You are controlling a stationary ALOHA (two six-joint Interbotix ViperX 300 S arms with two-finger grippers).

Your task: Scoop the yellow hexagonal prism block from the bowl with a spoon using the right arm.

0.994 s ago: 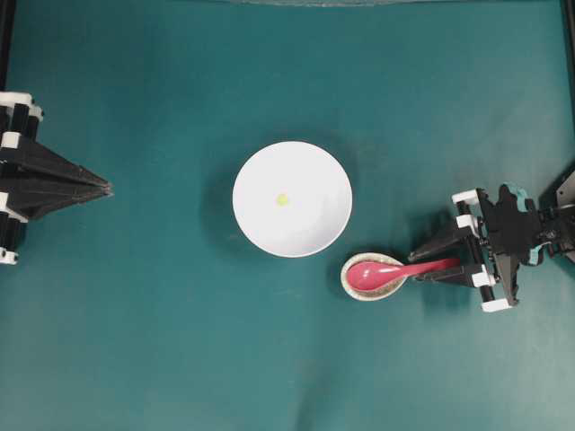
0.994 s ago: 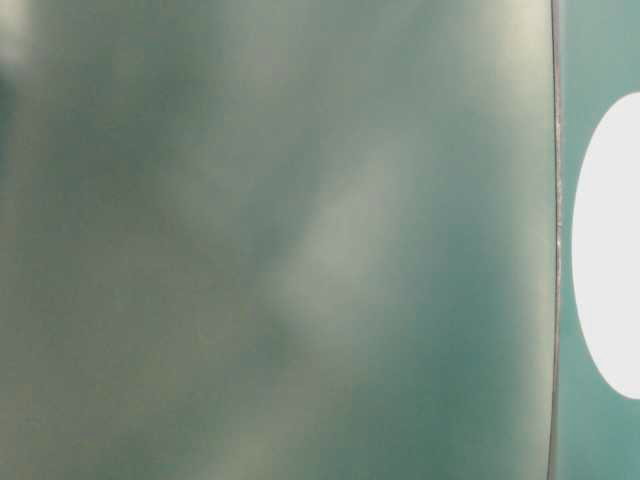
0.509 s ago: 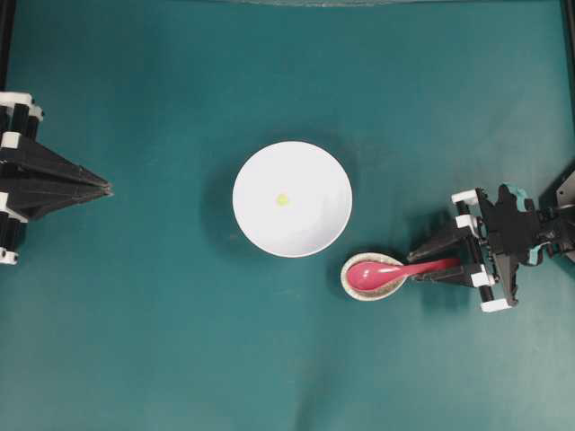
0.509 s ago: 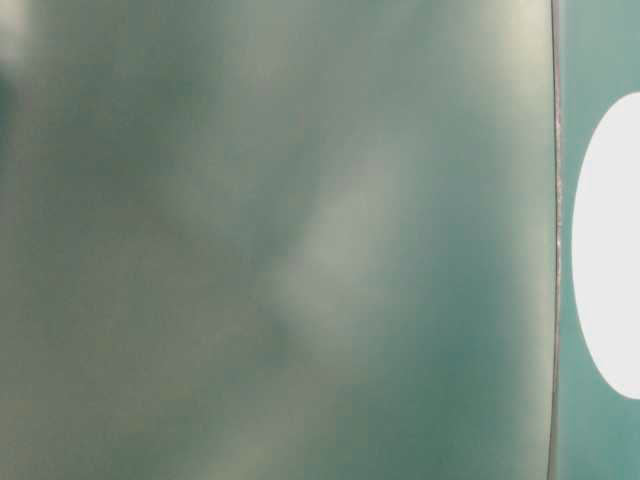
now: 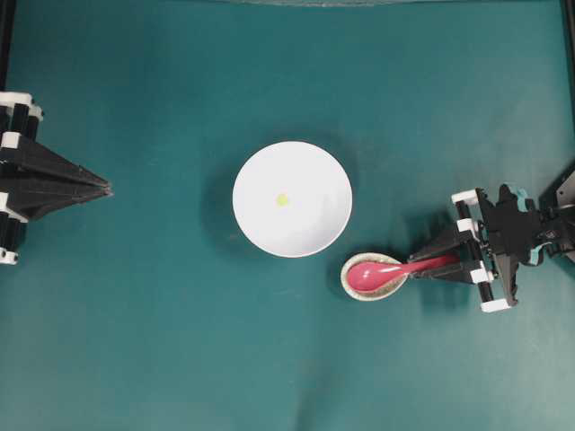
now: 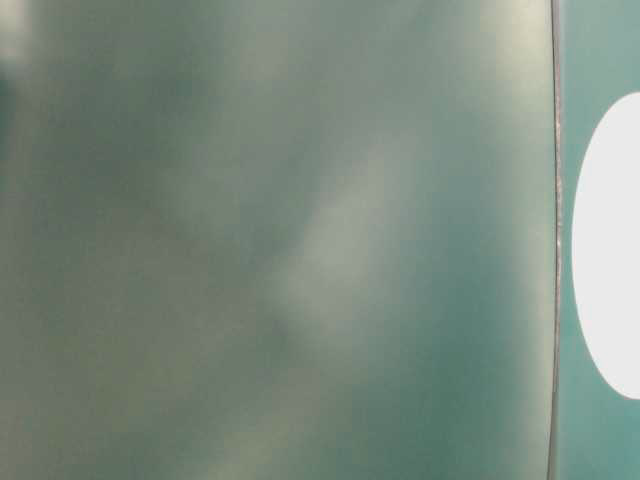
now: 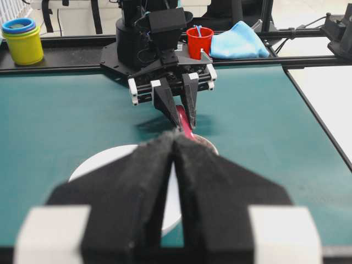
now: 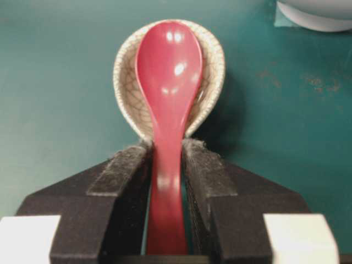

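Spoon (image 8: pixel 168 99) handle pinched between the right gripper (image 8: pixel 166 165) fingers, scoop lying in its rest (image 8: pixel 212 71). Left gripper (image 7: pixel 173 165) closed, empty. Yet to lift, carry to the bowl (image 5: pixel 305 229), scoop the yellow block (image 5: pixel 282 199).

Open mat (image 5: pixel 180 341) around bowl (image 5: pixel 314 233)

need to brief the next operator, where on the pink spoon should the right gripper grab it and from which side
Probably the handle: on the spoon, the straight stem sticks out past the speckled rest toward the right arm, while the scoop lies cradled in the rest. Come from the handle end, one finger per side. The right gripper already brackets it that way, fingers at the stem.
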